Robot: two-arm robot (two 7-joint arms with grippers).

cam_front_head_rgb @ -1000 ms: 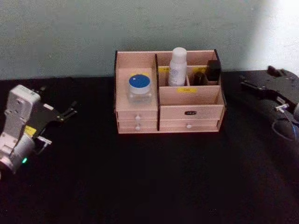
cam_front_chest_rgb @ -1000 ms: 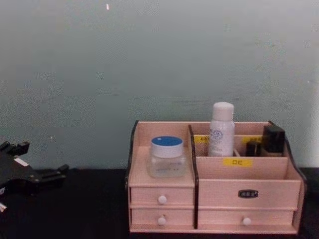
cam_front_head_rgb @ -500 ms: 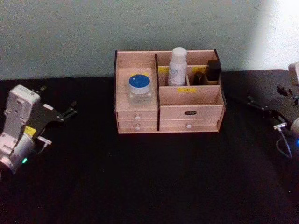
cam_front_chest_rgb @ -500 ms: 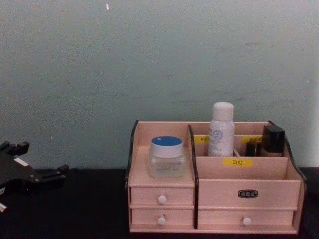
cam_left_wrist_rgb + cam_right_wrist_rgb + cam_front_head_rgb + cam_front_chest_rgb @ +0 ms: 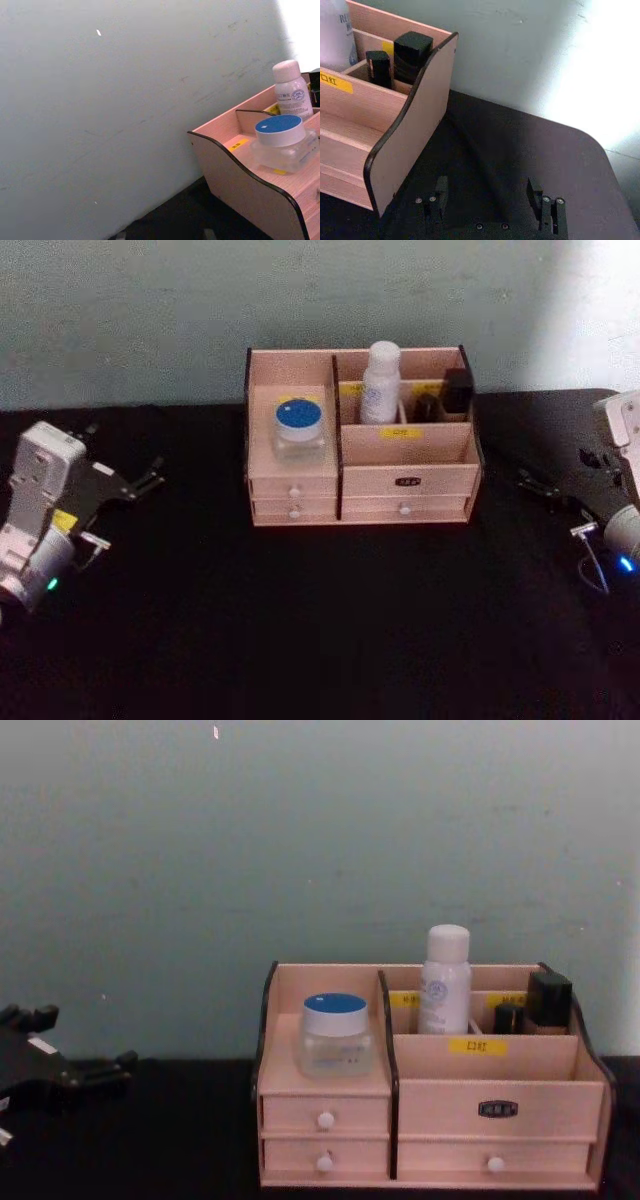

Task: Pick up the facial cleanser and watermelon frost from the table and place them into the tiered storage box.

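Right pincer (image 5: 492, 200) open (empty) just beside tiered storage box (image 5: 410, 125) side edge, left pincer (image 5: 145, 480) well apart, fingers unclear.

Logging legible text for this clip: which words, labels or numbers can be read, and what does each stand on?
"口红": yellow label on a front divider of the tiered storage box.
White bottle: print too blurred to read.
Dark plate above the right drawers: unreadable.
Other yellow labels on the box: too small to read.

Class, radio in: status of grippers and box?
Left gripper and right gripper open, empty. Pinkish wooden tiered storage box holds blue-lidded jar, white bottle.
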